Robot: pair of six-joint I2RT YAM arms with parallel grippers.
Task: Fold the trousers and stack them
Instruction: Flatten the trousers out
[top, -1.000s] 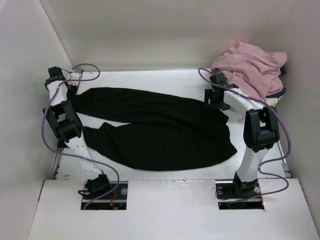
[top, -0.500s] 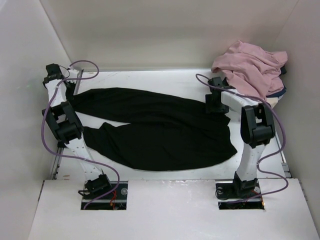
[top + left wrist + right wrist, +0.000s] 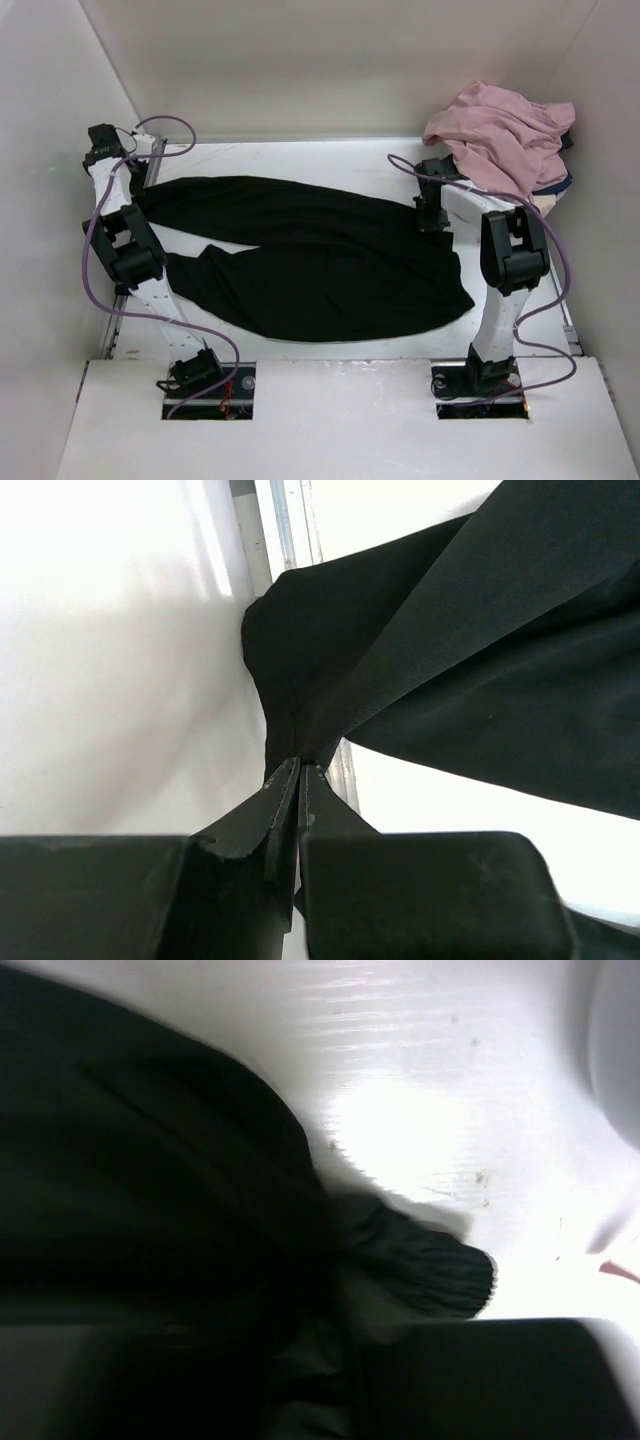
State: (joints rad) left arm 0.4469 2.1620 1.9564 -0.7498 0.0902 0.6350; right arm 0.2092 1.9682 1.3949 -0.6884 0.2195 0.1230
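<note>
The left end effector (image 3: 298, 772) is pinched fully closed on a tip of the trousers (image 3: 320, 262), at the upper left of the overhead view. The right end effector (image 3: 432, 212) sits on the cloth's corner at centre right. Its own view is dark and blurred, so I cannot tell whether it grips anything. The trousers lie spread across the middle of the table (image 3: 300, 152). The left hold is a small fingertip nip and could slip under a pull. If the right has caught little cloth, any lift would go lopsided.
</note>
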